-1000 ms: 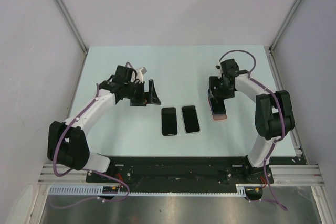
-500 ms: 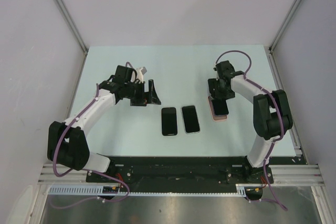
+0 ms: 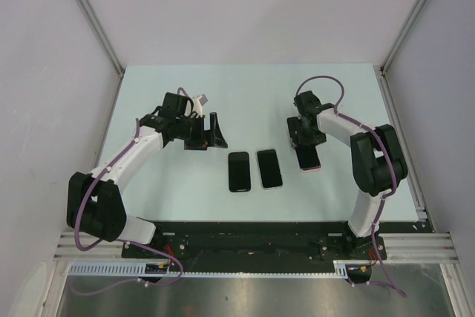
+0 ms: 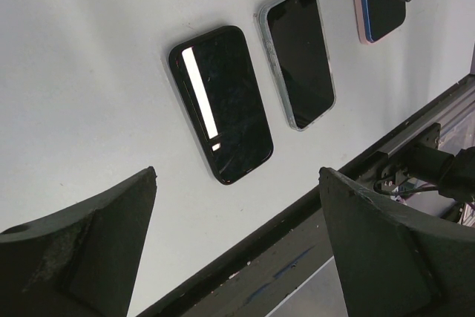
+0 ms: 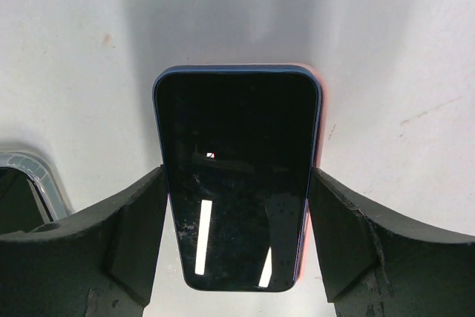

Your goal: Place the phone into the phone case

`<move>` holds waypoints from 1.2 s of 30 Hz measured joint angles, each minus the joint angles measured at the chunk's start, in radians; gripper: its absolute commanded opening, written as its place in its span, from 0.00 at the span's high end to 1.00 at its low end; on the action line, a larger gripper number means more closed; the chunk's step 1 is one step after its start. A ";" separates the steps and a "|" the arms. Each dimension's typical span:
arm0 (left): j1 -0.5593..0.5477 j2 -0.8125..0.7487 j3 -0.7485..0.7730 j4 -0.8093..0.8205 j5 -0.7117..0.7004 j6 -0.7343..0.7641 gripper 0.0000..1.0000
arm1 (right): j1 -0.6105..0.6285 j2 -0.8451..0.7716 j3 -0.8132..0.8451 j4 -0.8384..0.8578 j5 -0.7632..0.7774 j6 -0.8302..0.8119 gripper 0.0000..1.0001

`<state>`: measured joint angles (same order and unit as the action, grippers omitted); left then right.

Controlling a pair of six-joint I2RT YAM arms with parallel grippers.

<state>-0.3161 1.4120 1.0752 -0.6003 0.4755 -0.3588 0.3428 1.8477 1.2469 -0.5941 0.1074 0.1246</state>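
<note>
A dark phone with blue edges (image 5: 234, 176) lies on a pink phone case (image 5: 315, 146), shifted so a pink strip shows along its right side. My right gripper (image 5: 236, 176) stands over it, one finger against each long side, shut on the phone. From above, phone (image 3: 308, 155) and pink phone case (image 3: 311, 168) lie right of centre under the right gripper (image 3: 305, 139). My left gripper (image 3: 215, 135) hangs open at centre left. In its wrist view the left gripper (image 4: 237, 171) holds nothing, and the pink phone case (image 4: 359, 12) shows at the top right.
A bare black phone (image 3: 238, 171) and a phone in a clear case (image 3: 269, 168) lie side by side in the middle of the table; the left wrist view shows the black phone (image 4: 220, 102) and the clear-cased phone (image 4: 299, 57). A black rail (image 3: 252, 231) runs along the near edge.
My right wrist and forearm have swung a little to the left over the pink case. The phone stays between its fingers. The left arm has not moved.
</note>
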 measured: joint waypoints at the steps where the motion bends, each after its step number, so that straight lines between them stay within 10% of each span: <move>1: 0.000 0.000 0.000 0.000 0.000 0.000 0.06 | 0.004 0.000 0.000 0.000 0.008 0.003 0.23; 23: 0.000 -0.008 0.000 0.000 0.001 0.000 0.06 | -0.001 -0.004 -0.002 -0.019 0.029 0.024 0.16; 27: 0.000 -0.008 0.000 0.000 0.002 0.000 0.06 | -0.048 -0.011 -0.007 -0.020 -0.048 0.010 0.01; 36: -0.017 -0.023 0.000 0.002 -0.055 -0.007 0.07 | -0.177 -0.030 -0.032 -0.008 -0.288 -0.006 0.03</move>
<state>-0.3332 1.3895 1.0752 -0.5987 0.4210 -0.3656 0.1661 1.8179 1.2144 -0.6025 -0.1810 0.1181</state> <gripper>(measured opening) 0.938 0.991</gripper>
